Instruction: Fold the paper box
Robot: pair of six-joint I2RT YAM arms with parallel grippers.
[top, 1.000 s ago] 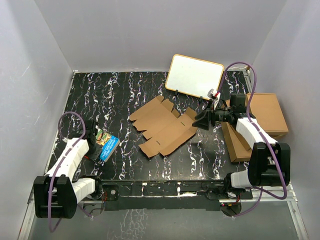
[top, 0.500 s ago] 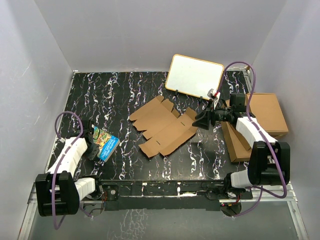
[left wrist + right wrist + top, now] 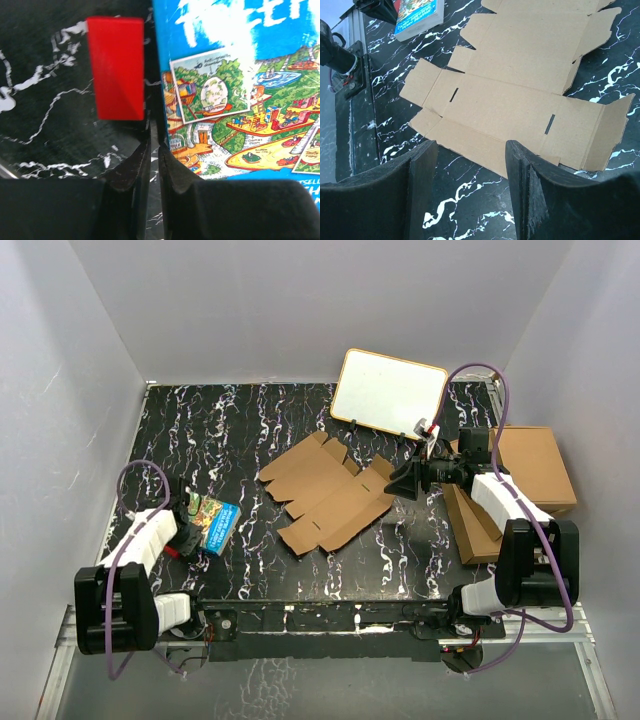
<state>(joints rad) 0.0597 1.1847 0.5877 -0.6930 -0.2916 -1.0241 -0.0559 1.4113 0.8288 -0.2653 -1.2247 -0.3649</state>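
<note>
The paper box [image 3: 328, 494] lies flat and unfolded in the middle of the black marbled table, a brown cardboard sheet with flaps and slots. It fills the upper part of the right wrist view [image 3: 520, 95]. My right gripper [image 3: 404, 480] hovers at the sheet's right edge, its jaws [image 3: 470, 152] open with only the table between them. My left gripper [image 3: 186, 534] is far left, away from the sheet, low over the table. Its jaws [image 3: 154, 146] are shut on nothing, with a thin slit left between them.
A blue picture book [image 3: 216, 520] lies just right of the left gripper, and a small red block [image 3: 115, 67] sits beside it. A whiteboard [image 3: 388, 392] leans at the back. A stack of larger cardboard boxes [image 3: 525, 485] sits under the right arm.
The left arm moved only slightly, staying by the book. The blue book shifted slightly away and turned. The right arm and the paper box have not moved.
</note>
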